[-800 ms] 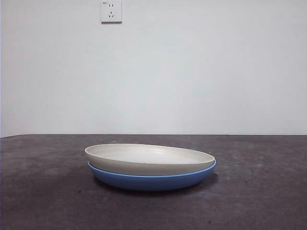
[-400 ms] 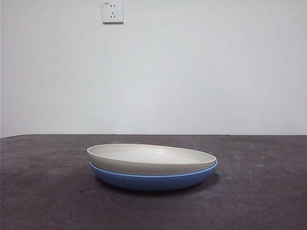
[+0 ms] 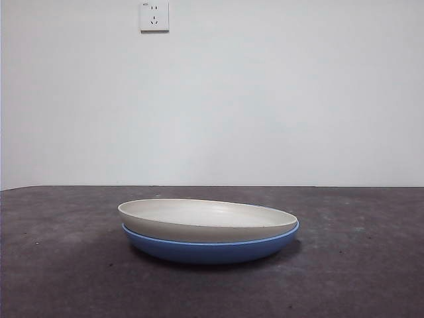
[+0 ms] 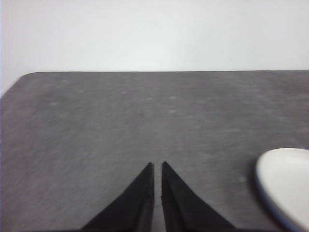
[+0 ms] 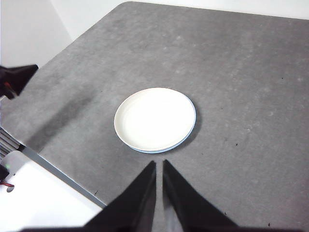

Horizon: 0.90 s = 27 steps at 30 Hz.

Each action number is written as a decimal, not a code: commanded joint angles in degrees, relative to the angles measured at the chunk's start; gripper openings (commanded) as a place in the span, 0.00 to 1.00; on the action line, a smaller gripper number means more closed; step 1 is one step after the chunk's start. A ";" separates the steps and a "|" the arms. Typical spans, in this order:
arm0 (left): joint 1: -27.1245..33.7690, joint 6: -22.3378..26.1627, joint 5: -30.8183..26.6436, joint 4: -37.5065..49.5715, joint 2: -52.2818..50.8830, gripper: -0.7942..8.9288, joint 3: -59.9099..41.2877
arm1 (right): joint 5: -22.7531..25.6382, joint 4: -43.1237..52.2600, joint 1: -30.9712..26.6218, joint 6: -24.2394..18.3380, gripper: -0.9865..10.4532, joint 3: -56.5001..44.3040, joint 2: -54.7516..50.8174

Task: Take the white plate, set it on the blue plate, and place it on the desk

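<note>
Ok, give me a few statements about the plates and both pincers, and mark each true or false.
1. The white plate sits nested in the blue plate. True.
2. The right pincer grips the white plate. False: it hangs above the desk, apart from the plates, holding nothing.
3. The left pincer has its jaws together. True.
4. The blue plate lies on top. False: it lies underneath.
5. A wall socket shows in the front view. True.

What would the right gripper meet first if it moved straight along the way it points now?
Probably the white plate, which lies on the blue plate right ahead of the right gripper. Its fingers are closed. It may instead reach the desk just before the plates; depth is unclear.
</note>
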 commanded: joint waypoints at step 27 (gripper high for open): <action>3.48 -2.86 -5.84 0.63 -8.44 0.11 -12.15 | -0.04 -1.36 0.20 -0.48 0.10 0.94 0.17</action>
